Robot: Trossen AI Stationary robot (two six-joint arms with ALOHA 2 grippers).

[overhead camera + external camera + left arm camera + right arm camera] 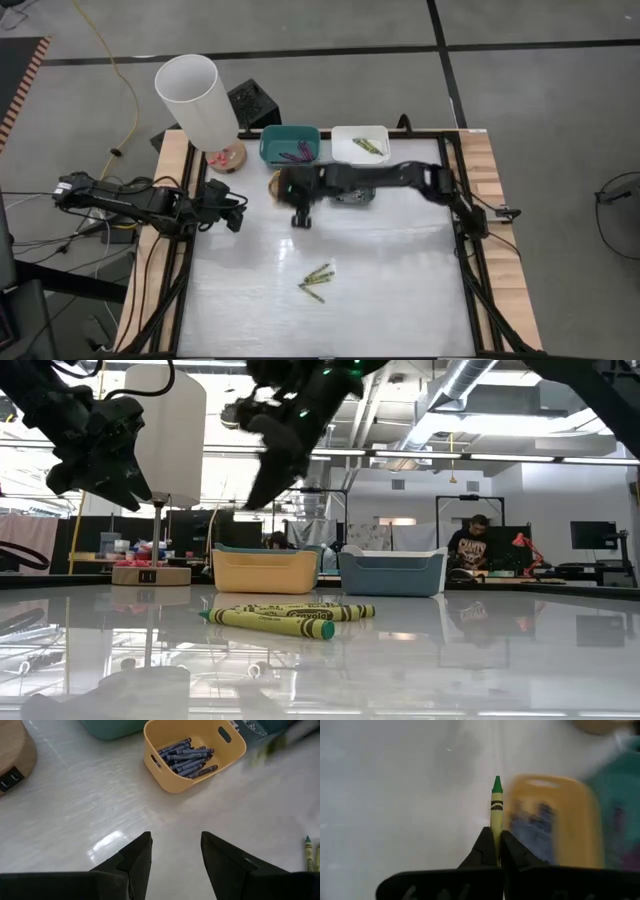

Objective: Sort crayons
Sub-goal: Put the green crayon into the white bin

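- You're mid-carry: the right tool (495,842) is clenched on a yellow-green crayon (496,807), green tip pointing away from the fingers, lifted clear of the desk (400,270).
- In the overhead view that tool (299,218) hangs near the back of the desk, just in front of the bins, with the yellow bin (552,820) right beside the crayon in its own camera.
- The left tool (172,855) waits at the left edge of the desk, fingers parted and grasping nothing.
- My read: the pick is done and the drop is next. You need to carry this crayon to the bin with its own colour, then release over the opening.
- The yellow bin (195,755) holds a heap of blue crayons (185,757), so it looks like the wrong home for this one.
- The white tray (360,145) at the back right already has yellow-green crayons (370,146) in it; that looks like your target, further right than where the tool hangs now.
- The teal bin (290,145) next to it holds purple crayons (295,154).
- A fourth bin sits under the right arm; I can't tell what's in it.
- More to do: a small cluster of loose crayons (317,282), yellow-green like this one, lies mid-desk, well apart from the bins.
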